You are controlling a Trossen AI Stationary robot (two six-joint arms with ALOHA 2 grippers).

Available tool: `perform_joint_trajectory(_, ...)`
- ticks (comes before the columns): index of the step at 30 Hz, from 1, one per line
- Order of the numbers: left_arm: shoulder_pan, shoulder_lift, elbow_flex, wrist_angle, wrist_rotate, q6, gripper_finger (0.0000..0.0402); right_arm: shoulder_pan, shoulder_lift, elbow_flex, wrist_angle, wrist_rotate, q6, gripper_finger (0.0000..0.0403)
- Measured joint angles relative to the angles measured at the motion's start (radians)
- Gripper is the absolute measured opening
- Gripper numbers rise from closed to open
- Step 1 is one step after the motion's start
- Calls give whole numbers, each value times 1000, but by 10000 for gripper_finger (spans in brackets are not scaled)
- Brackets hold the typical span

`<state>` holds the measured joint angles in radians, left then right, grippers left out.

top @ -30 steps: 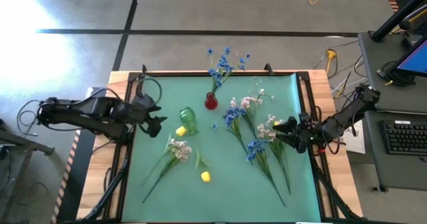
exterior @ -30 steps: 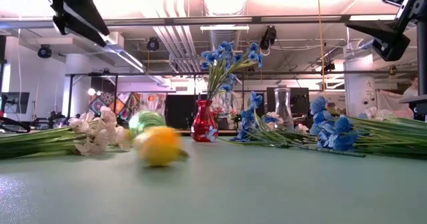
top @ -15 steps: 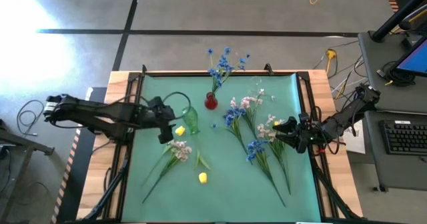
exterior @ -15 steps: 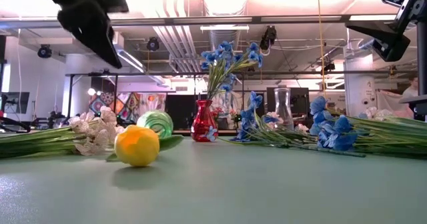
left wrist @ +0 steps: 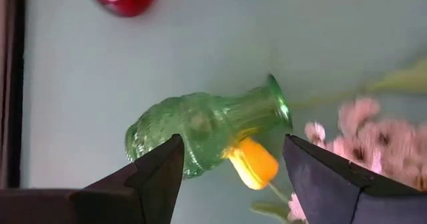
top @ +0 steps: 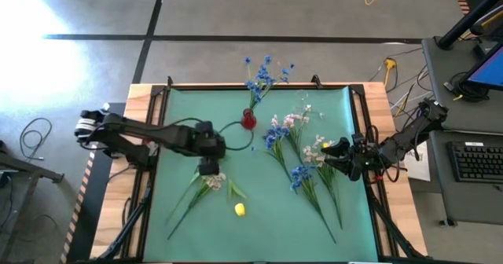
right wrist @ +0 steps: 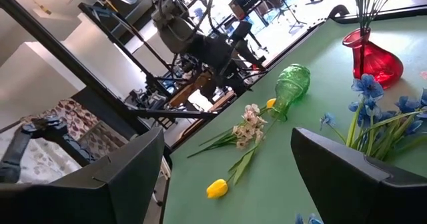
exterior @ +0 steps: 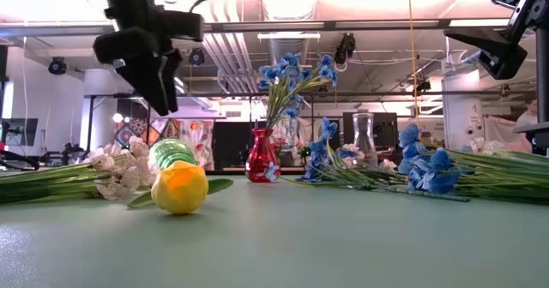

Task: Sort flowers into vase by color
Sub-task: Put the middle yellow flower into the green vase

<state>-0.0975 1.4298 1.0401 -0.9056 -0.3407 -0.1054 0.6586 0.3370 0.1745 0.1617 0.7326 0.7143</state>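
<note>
The left gripper [left wrist: 230,177] hung over the toppled green vase [left wrist: 207,129], jaws apart and empty, a yellow bud [left wrist: 252,163] (at the vase's mouth) between them. The right gripper [top: 326,155] waited open beside the blue flowers [top: 301,174].

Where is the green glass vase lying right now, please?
In the left wrist view the green glass vase lies on its side under the left gripper, a yellow bud at its mouth, below and right of the red vase.

green vase [top: 222,144] under left arm

Dark jointed arms, black cables.
</note>
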Motion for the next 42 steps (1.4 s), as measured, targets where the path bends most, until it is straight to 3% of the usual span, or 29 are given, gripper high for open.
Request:
perform_joint_trajectory(9,-2,204,103,-68,10,378,240,0,0,0,-22,-3,0,320)
perform_joint_trajectory(14,2,293,136,-74,6,483,240,0,0,0,-39,-4,0,320)
perform_joint_trajectory(25,35,348,153,-90,-41,588,240,0,0,0,-54,-18,0,320)
perform_joint_trajectory(42,81,405,149,-46,17,685,240,0,0,0,-53,-30,-10,320)
